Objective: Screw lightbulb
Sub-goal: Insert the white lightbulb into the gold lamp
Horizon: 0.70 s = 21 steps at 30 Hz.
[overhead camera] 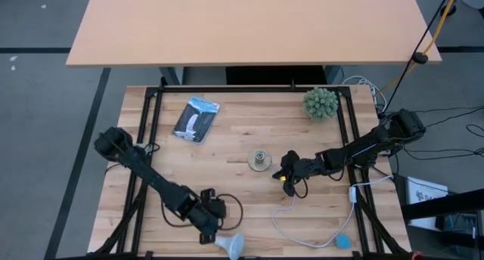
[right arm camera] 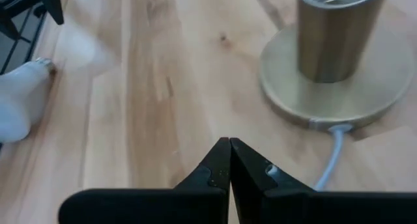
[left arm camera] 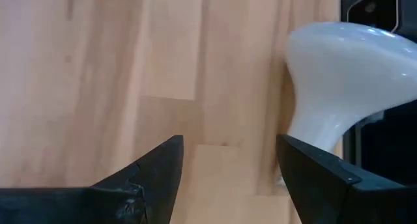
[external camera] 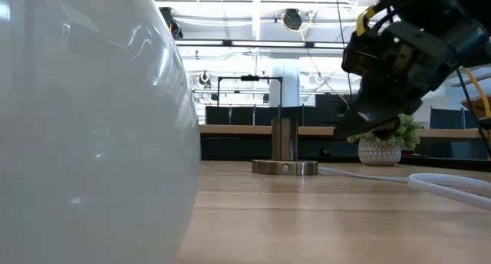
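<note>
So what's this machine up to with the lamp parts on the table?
It is set to screw in a lightbulb, which lies on its side at the table's near edge, not yet picked up. The left end effector sits right beside it, fingers open, the bulb just outside them. The right end effector waits shut, close to the empty brass socket mid-table. A white cord trails toward the near edge.
</note>
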Each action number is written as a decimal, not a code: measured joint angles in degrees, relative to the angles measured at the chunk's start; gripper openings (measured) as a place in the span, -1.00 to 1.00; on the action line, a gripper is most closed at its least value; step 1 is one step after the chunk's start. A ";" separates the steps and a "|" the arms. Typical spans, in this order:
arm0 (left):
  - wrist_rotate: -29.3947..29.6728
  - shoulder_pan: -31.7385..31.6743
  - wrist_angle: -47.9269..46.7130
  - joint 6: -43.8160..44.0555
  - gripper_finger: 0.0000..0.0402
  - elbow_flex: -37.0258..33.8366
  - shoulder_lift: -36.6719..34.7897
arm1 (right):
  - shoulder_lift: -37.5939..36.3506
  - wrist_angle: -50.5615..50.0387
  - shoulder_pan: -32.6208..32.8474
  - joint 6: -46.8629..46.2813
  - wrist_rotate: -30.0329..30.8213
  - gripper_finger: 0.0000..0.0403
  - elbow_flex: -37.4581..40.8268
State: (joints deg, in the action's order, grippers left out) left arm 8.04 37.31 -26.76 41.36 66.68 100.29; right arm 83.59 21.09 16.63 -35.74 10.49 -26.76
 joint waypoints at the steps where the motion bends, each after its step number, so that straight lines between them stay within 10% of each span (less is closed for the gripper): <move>1: 0.08 0.45 -1.48 0.27 0.23 1.74 1.39 | 0.00 0.01 0.60 -0.46 0.12 -1.00 0.00; 21: -4.05 5.76 -10.39 -0.67 0.23 19.69 17.14 | 0.02 0.50 14.32 -12.52 14.61 -1.00 0.00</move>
State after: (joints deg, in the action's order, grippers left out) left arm 3.99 43.07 -37.15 40.69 86.37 117.43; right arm 83.61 21.59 30.95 -48.26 25.09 -26.76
